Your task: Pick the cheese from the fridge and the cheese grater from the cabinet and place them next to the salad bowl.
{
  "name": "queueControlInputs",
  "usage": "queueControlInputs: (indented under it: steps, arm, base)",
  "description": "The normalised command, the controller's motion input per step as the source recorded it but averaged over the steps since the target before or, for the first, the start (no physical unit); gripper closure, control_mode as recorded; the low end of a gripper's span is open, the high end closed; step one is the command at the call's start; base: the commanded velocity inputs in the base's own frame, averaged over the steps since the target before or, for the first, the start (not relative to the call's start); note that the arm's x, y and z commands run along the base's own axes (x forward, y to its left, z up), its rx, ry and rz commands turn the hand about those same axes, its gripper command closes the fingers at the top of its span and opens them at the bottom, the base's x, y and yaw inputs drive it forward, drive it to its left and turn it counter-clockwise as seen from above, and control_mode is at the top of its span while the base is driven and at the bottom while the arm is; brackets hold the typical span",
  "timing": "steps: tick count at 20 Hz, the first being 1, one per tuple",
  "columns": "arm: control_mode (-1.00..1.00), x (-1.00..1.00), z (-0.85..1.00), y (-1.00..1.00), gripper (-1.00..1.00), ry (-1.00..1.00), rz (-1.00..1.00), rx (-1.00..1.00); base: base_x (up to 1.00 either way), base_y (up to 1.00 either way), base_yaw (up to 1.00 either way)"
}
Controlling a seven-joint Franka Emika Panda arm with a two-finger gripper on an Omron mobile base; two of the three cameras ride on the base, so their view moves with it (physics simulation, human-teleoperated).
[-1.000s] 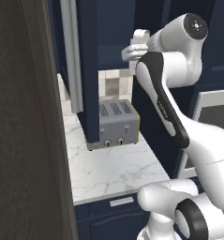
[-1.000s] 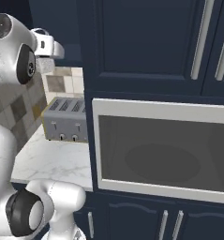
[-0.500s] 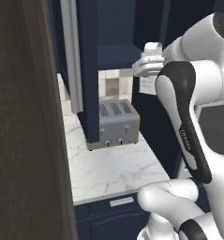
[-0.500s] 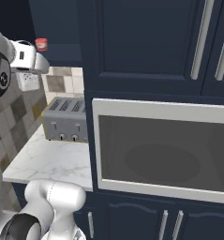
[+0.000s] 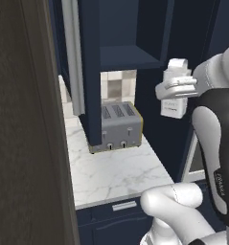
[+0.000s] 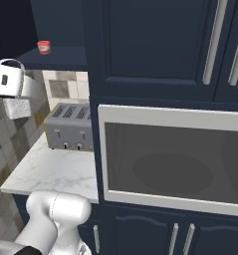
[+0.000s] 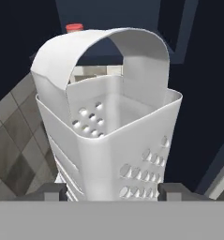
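A white robot arm holds a pale grey box cheese grater [image 7: 111, 136] in the air, its gripper [image 7: 112, 191] clamped on the grater's lower body with one dark fingertip [image 7: 55, 191] showing at each side. From the hand camera the grater looms close, its arched handle on top and its perforated faces dotted with holes. In the left base view the grater [image 5: 174, 93] hangs out from the arm, above the right edge of a white marble counter [image 5: 111, 170] and in front of dark navy cabinets. A grey toaster [image 5: 117, 125] stands at the back of the counter against a tiled wall. A small red-lidded jar [image 6: 44, 47] sits on an open shelf above. A built-in microwave [image 6: 173, 159] is set to the right of the counter.
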Motion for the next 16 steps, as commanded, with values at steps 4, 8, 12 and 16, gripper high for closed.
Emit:
queueControlInputs:
  steps: [4,8,12,16]
  arm:
    - [-1.0,-0.35,-0.19,-0.05,1.0,0.0,0.0,0.0]
    - [-1.0,-0.06,-0.3,0.0,1.0,0.0,0.0,0.0]
    - [-1.0,0.0,0.0,0.0,1.0,0.0,0.0,0.0]
    - [-1.0,0.0,0.0,0.0,1.0,0.0,0.0,0.0]
  base:
    - [0.0,0.0,0.0]
    - [0.0,0.0,0.0]
    - [0.0,0.0,0.0]
    - [0.0,0.0,0.0]
